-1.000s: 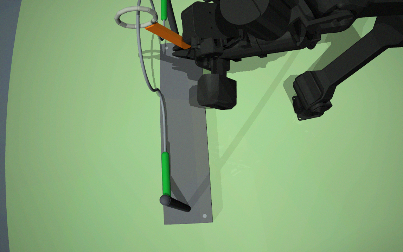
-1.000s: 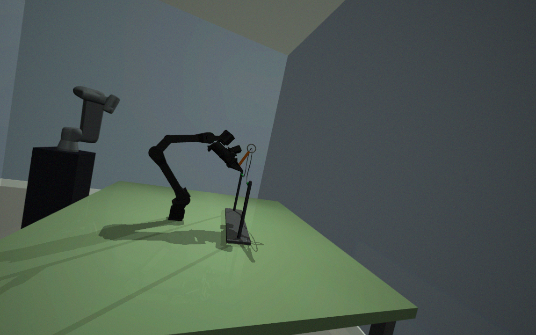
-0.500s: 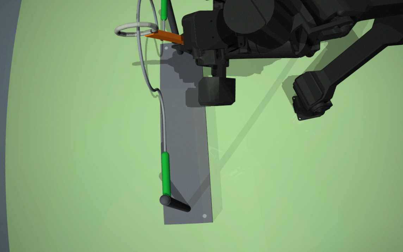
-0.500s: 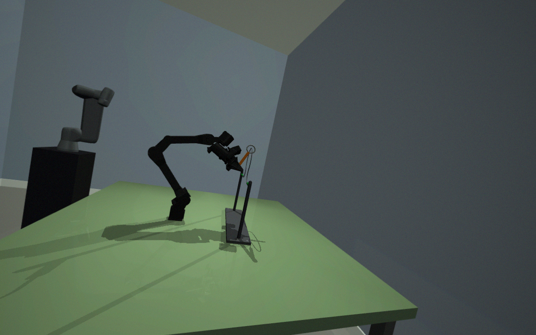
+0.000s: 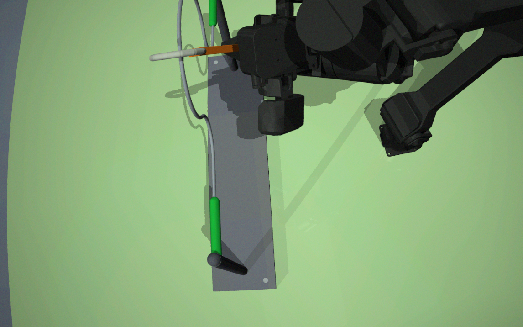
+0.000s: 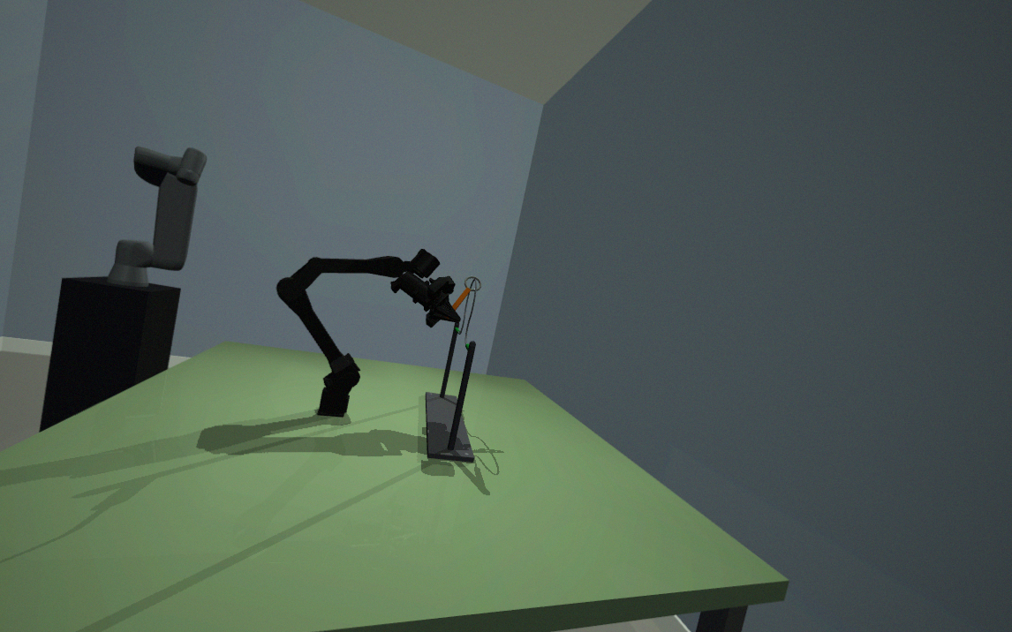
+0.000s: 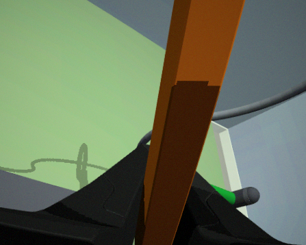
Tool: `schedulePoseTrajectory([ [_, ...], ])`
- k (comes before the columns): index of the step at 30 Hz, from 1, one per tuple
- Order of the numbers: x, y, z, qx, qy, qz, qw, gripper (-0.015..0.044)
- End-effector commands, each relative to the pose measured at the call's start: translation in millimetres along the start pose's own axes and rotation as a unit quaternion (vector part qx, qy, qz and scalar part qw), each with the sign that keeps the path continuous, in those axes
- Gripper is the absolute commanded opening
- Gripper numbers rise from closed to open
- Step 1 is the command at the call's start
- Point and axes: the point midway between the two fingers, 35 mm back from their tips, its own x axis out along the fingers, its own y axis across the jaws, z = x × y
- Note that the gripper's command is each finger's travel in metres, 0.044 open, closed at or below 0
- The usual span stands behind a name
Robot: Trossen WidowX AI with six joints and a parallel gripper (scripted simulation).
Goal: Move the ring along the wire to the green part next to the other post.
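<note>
The pale ring [image 5: 162, 56] shows almost edge-on in the top view, around the raised grey wire [image 5: 214, 162] [image 7: 263, 106]; whether they touch cannot be told. The orange handle [image 5: 218, 49] [image 6: 460, 297] [image 7: 192, 102] runs from the ring into my gripper [image 7: 155, 156], which is shut on it. The ring is out of the wrist view. One green part [image 5: 215, 225] is beside the lower post [image 5: 231, 266] in the top view; the other green part [image 5: 212, 12] is at the top edge by the other post [image 5: 223, 24], close to my gripper. Fingertips are mostly hidden in the top view.
The grey base plate [image 5: 239, 170] lies under the wire on the green table [image 5: 93, 203]. The wire makes a tall loop and has a small kink [image 5: 201, 117]. In the wrist view, a green part [image 7: 226, 195] and a post top [image 7: 251, 195] show beyond the right finger.
</note>
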Motion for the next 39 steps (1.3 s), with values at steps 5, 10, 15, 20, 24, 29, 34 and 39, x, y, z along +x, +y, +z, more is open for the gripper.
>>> schedulePoseTrajectory([
  [5,-0.1,-5.6,-0.8,-0.05,-0.008,-0.033,0.998,-0.015],
  [10,0.0,-8.8,-0.4,-0.079,-0.012,-0.051,0.996,-0.015],
  [15,-0.1,-12.0,0.2,-0.108,-0.016,-0.069,0.992,-0.015],
  [20,-0.2,-15.1,1.0,-0.137,-0.02,-0.087,0.987,-0.015],
  [24,-0.4,-17.6,1.8,-0.16,-0.023,-0.101,0.982,-0.015],
  [29,-0.8,-20.2,2.8,-0.185,-0.027,-0.116,0.976,-0.015],
  [34,-1.3,-23.1,4.1,-0.214,-0.03,-0.134,0.967,-0.015],
  [39,-1.9,-26.0,5.6,-0.242,-0.033,-0.151,0.958,-0.015],
])
